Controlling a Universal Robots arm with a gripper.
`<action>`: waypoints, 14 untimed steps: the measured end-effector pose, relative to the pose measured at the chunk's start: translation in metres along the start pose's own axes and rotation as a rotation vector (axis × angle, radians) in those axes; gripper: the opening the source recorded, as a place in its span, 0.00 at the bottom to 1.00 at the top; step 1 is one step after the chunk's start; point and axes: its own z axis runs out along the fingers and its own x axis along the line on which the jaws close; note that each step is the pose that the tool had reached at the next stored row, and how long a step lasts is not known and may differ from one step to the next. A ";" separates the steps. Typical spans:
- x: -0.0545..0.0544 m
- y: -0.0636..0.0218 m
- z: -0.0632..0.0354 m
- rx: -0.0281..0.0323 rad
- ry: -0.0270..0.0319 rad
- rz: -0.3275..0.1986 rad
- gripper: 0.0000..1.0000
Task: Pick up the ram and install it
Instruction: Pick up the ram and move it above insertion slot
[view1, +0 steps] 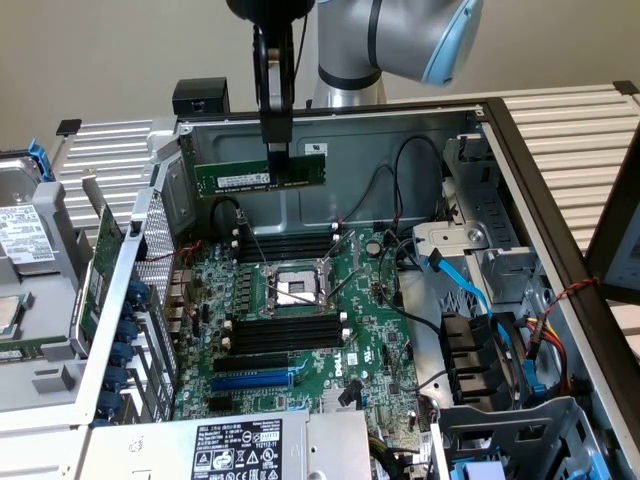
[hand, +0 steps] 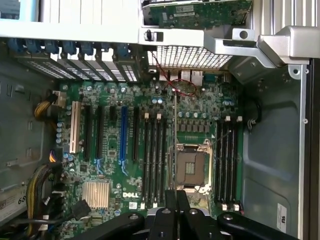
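The ram (view1: 240, 175) hangs in the air above the motherboard (view1: 370, 330), near the back wall of the computer case (view1: 330, 205). Its long axis lies level and runs from the exterior view's left to the exterior view's right, nearly parallel to the black memory slots (view1: 285, 333) below it. It stands on its long edge, and the flat side with the white label faces the camera. The hand (view1: 277, 160) comes down from above and is closed on the ram, right of its middle. The fingers cover a part of the stick, and the writing on the label is too small to read.

In the wrist view the ram (hand: 175, 140) is seen edge-on, as a thin line coming out from the hand (hand: 176, 200). There it lies along the direction of the slots (hand: 155, 160), between them and the processor socket (hand: 190, 167). I cannot tell how high above the board it is.
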 end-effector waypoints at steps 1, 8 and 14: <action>0.000 -0.0012 0.0016 -0.0003 0.0001 0.000 0.13; 0.001 -0.0066 0.0169 -0.0034 -0.0001 0.000 0.13; 0.004 -0.0069 0.0246 -0.0034 -0.0017 0.000 0.13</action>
